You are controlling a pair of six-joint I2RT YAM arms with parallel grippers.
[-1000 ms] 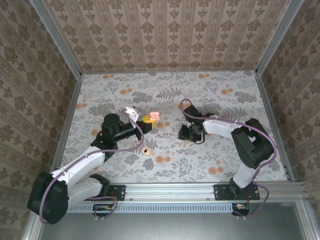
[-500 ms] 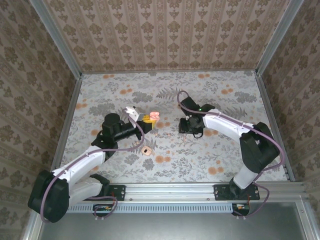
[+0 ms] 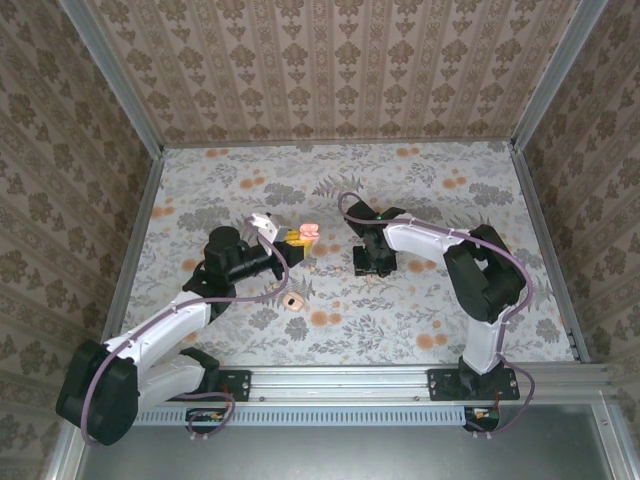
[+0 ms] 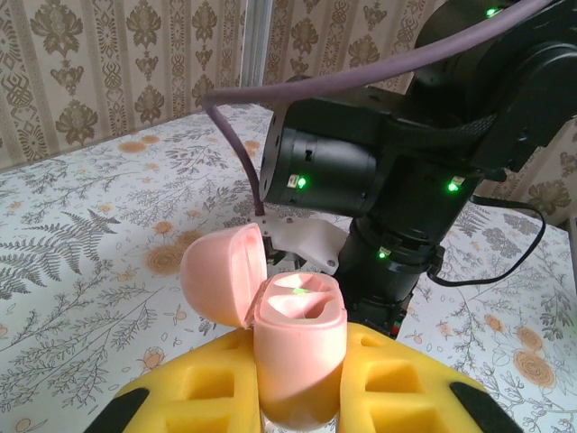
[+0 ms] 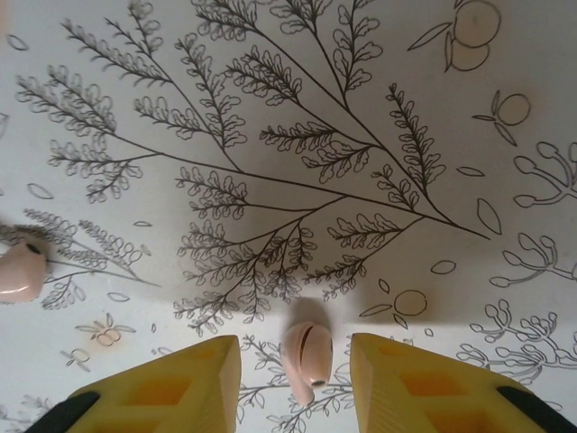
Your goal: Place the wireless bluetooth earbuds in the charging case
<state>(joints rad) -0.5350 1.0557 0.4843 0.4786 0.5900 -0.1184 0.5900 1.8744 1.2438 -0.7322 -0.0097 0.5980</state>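
My left gripper (image 4: 302, 383) is shut on the salmon-pink charging case (image 4: 299, 347) and holds it upright well above the table. Its lid (image 4: 221, 280) is swung open to the left, and both wells look empty. From above, the case (image 3: 309, 232) sits at the tip of the left gripper (image 3: 293, 238). My right gripper (image 3: 368, 264) points down at the table just right of the case. Its yellow fingers (image 5: 171, 388) stand apart, and a pink earbud (image 5: 306, 352) lies on the cloth between them, untouched. A second earbud (image 5: 20, 269) lies at the left edge.
The floral tablecloth (image 3: 420, 310) is bounded by metal rails and patterned walls. The right arm's black wrist (image 4: 388, 171) stands close behind the held case. A small tan round thing (image 3: 292, 300) lies beside the left forearm.
The right arm has swung its gripper a little to the left, toward the case. The left arm and the case have stayed still.
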